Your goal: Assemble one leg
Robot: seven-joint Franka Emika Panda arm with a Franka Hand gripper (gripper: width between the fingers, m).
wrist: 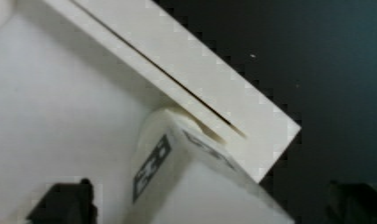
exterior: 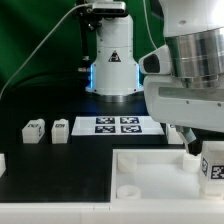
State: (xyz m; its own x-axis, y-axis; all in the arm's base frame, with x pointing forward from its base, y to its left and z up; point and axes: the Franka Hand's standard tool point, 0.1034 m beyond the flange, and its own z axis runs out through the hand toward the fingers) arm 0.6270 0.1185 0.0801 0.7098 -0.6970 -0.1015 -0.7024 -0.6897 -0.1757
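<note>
**A:** Where's the leg (exterior: 212, 166)?

**B:** At the tray's (exterior: 140, 172) corner on the exterior view's right, upright with its tag facing out, right under the arm. The wrist view shows it against the tray's rim.

**A:** Seated?

**B:** Can't tell, its foot is hidden. I'd judge it's been brought to the corner hole, and that screwing it home may remain.

**A:** And the jaws?

**B:** Apart. The dark tips sit wide of the leg, one on each side with a gap, so nothing is clamped.

**A:** Anything else?

**B:** Two spare legs (exterior: 33, 129) on the bench (exterior: 60, 158), beside the marker board (exterior: 117, 125) and well apart from the tray.
</note>
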